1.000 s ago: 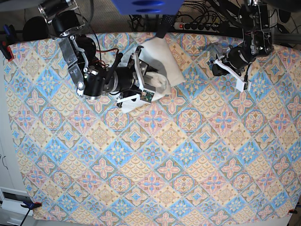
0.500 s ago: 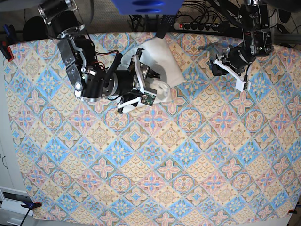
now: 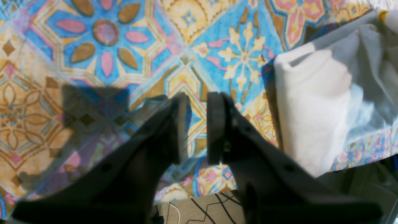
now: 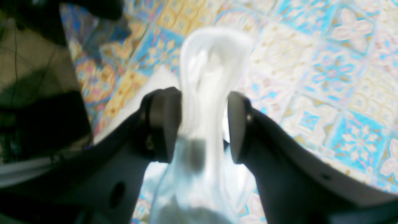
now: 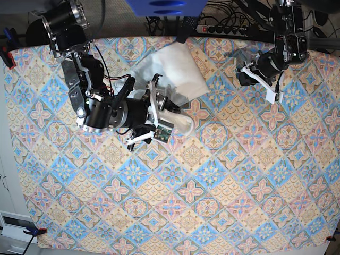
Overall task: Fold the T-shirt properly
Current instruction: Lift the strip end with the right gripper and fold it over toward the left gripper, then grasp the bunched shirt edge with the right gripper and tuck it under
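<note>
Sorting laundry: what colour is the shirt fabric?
White T-shirt, clearest in the base view.

The T-shirt (image 5: 172,74) lies on the tablecloth (image 5: 212,202) toward twelve o'clock. The right gripper (image 5: 159,114) sits at its seven-o'clock corner, cloth between the jaws. The left gripper (image 5: 260,79) hangs at the shirt's three o'clock, well apart.

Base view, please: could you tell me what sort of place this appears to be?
Probably a robotics lab bench: two black robot arms work over a table under a patterned tile-print cloth, the right gripper is part open around a white cotton T-shirt, and a power strip with cables lies behind.
</note>
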`<state>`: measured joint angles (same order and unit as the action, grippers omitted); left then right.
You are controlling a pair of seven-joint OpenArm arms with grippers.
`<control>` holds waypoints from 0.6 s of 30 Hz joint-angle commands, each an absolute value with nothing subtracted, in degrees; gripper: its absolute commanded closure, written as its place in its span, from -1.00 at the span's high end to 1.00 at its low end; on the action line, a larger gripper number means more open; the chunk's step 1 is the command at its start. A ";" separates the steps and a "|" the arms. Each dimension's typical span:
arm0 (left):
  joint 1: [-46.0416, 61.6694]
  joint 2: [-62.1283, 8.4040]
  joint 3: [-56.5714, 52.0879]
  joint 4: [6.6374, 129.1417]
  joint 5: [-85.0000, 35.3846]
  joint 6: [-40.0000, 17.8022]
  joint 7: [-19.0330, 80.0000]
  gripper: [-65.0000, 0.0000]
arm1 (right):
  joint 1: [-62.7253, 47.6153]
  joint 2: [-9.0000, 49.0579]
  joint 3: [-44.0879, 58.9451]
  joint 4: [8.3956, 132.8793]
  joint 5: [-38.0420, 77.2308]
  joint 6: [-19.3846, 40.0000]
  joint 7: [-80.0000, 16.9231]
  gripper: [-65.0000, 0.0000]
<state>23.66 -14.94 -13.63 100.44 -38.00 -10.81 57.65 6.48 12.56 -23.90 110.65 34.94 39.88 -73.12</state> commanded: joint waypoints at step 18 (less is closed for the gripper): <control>23.34 -15.43 -11.74 101.23 -38.55 -11.12 57.10 -0.67 | 7.78 12.79 -5.23 93.85 35.30 40.00 -65.27 -0.21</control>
